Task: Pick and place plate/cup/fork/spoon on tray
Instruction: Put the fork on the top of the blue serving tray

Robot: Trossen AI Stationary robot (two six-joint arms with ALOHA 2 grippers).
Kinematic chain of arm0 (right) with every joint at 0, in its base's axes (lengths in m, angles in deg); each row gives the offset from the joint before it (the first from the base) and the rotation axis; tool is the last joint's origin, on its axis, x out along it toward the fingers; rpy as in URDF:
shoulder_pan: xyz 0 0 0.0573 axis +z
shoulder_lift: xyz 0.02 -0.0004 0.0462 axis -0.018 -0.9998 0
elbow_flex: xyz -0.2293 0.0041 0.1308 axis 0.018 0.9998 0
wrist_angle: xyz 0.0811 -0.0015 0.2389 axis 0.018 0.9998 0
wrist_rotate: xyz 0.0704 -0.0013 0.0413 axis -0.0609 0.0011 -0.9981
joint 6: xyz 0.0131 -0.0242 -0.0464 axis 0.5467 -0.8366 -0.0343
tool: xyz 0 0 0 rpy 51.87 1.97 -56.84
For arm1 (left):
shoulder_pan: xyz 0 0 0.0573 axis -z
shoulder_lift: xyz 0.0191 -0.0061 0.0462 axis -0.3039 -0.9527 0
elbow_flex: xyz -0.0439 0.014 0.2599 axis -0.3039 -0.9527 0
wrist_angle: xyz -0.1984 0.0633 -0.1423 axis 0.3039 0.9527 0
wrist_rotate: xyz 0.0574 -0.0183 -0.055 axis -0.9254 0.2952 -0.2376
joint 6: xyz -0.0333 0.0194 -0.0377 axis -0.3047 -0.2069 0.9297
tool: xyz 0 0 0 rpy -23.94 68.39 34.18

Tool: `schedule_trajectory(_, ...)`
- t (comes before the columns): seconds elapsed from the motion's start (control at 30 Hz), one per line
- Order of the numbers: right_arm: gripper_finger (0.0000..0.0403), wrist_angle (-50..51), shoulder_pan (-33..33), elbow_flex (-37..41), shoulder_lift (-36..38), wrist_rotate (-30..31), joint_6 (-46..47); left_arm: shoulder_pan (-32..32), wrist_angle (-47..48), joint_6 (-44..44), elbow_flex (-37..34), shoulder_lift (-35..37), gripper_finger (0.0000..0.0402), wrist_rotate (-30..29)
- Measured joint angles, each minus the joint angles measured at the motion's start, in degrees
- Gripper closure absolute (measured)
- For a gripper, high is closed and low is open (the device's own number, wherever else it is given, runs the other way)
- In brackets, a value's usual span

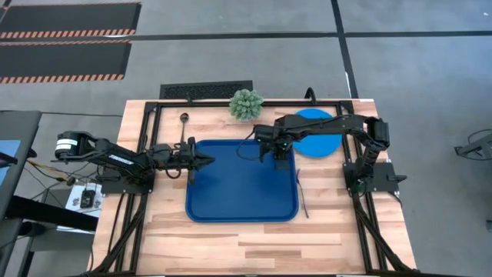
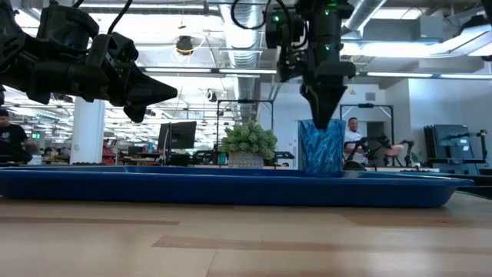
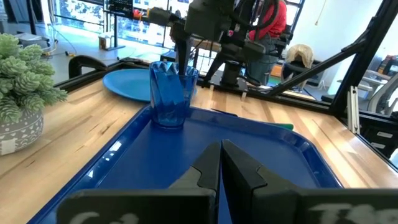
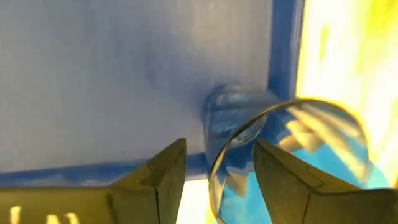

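The cup (image 3: 172,94) stands upright inside the tray (image 1: 231,201), in its far right corner, close to the rim. The right gripper (image 2: 323,115) is directly above it, pointing down, with one finger inside the cup and one outside, straddling the wall. In the right wrist view the fingers (image 4: 163,174) stand a little apart around the cup's rim, so they look to be loosening or already loose rather than clamped.

The plate (image 1: 315,143) lies on the bench (image 1: 254,246) just beyond the tray's right far corner, under the right arm. The spoon (image 1: 184,123) lies on the bench near the tray's left far corner, and a thin dark piece that may be the fork (image 1: 302,198) lies beside the tray's right edge; I cannot tell for sure. A small potted plant (image 1: 245,104) stands at the back.

The left gripper (image 1: 201,161) hovers over the tray's left edge with its fingers together.

The step in hand seems to be setting the cup down. Next, the right gripper should lift straight up so the inner finger clears the rim without tipping the cup, then move to the plate.
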Motion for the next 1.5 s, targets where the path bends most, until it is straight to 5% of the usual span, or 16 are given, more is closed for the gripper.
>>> schedule_trajectory(0.43, 0.0244, 6.1, 6.1, -2.9, 12.5, 1.5, 11.9, 0.0, 0.1, -1.0, 0.0, 0.0, 0.0402, 0.5)
schedule_trajectory(0.63, 0.0327, 0.1, 17.1, 9.9, 24.4, 3.3, 27.5, 0.0, 0.3, -0.6, 0.0, 0.0, 0.0401, 0.5)
schedule_trajectory(0.8, 0.0362, -8.3, 29.3, 23.6, 31.0, 6.7, 49.2, 0.0, 0.4, 0.0, 0.0, 0.0, 0.0401, 0.4)
schedule_trajectory(1.0, 0.0334, -17.0, 41.3, 32.9, 29.2, 12.2, 73.6, 0.0, 0.4, 0.0, 0.0, 0.0, 0.0401, 0.1)
schedule_trajectory(1.2, 0.0261, -16.3, 45.4, 34.5, 19.8, 13.8, 91.9, 0.0, 0.6, 0.1, 0.0, 0.0, 0.0401, 0.2)
schedule_trajectory(1.33, 0.0222, -14.6, 45.5, 34.6, 13.8, 13.6, 99.1, 0.0, 0.9, 0.1, 0.0, 0.0, 0.0401, 0.2)
schedule_trajectory(1.5, 0.0223, -16.7, 45.5, 34.6, 9.5, 13.1, 100.9, 0.0, 0.9, 0.2, 0.0, 0.0, 0.0401, 0.2)
